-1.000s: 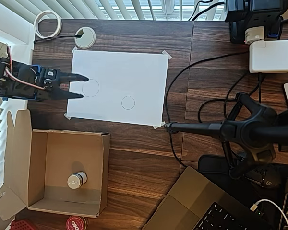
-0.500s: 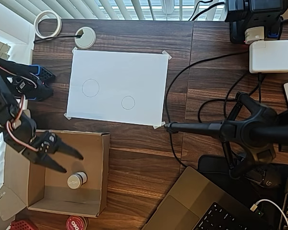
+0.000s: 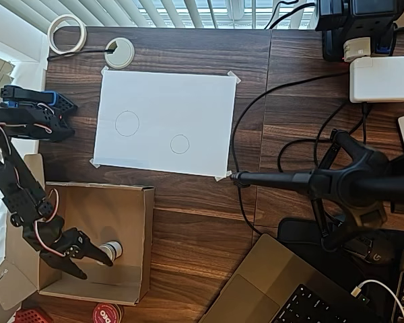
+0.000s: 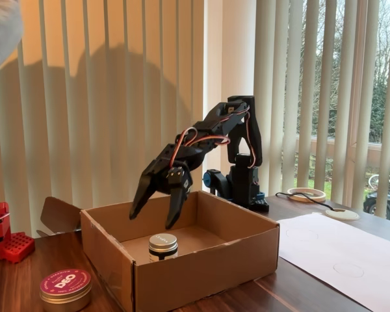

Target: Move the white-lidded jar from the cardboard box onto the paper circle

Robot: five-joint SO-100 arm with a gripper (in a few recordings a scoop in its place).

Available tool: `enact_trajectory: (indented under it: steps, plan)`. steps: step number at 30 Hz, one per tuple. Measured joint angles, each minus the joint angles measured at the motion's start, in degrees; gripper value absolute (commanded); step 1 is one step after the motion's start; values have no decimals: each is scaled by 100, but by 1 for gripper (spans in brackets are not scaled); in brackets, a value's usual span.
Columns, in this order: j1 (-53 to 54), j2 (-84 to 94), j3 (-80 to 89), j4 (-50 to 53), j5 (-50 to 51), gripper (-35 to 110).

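Swung from above the white sheet [image 3: 165,121] into the cardboard box [image 4: 201,260]. Gripper [image 4: 157,213] now just above the white-lidded jar [image 4: 162,245], fingers apart. Best shifted sideways, then lowered, straddling the lid before closing.

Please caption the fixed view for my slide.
Open gripper hovers above the white-lidded jar inside the cardboard box.

— Where's the white-lidded jar [image 4: 162,246]?
— Upright inside the open brown cardboard box [image 4: 201,266], near its front wall.
— And the paper circle [image 3: 180,144]?
— Bare, pencilled on the white sheet, well apart.
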Motion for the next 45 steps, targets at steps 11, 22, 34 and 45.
enact_trajectory:
  steps: [11, 22, 34, 45]
  plan:
    - [0, -105, 158, -255, -264, 48]
    - [-18, -255, 694, -264, -501, 48]
    - [-70, -316, 817, -264, -439, 45]
    - [-97, -316, 817, -264, -343, 32]
